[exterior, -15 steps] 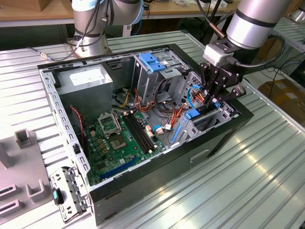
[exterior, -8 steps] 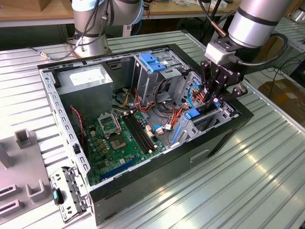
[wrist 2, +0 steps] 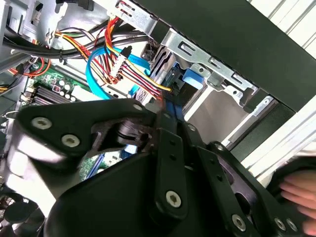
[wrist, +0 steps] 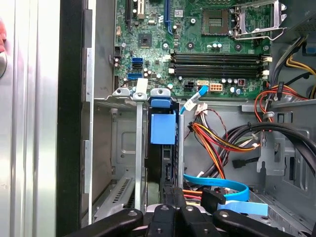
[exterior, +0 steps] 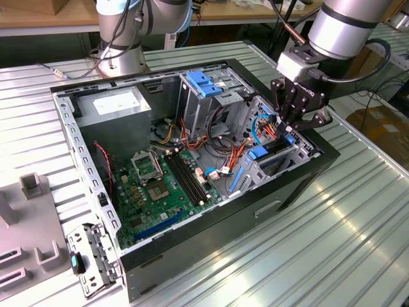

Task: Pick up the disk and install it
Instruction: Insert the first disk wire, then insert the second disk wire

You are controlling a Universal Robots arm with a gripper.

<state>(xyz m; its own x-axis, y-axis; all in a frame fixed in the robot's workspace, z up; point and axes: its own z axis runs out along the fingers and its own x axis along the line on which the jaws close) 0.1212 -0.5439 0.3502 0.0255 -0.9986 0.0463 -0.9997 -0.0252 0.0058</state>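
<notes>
The gripper (exterior: 295, 121) hangs low over the drive bay at the corner of the open computer case (exterior: 192, 243) toward the exterior view's right. The disk (wrist: 163, 143) stands on edge in a slot of the metal drive cage (wrist: 123, 148), its blue rail tab uppermost in the first wrist view, just ahead of the black linkage. The jaws look drawn together at the disk's rear edge, though whether they clamp it I cannot tell. The case sits on a ribbed metal desk (exterior: 332, 243)
</notes>
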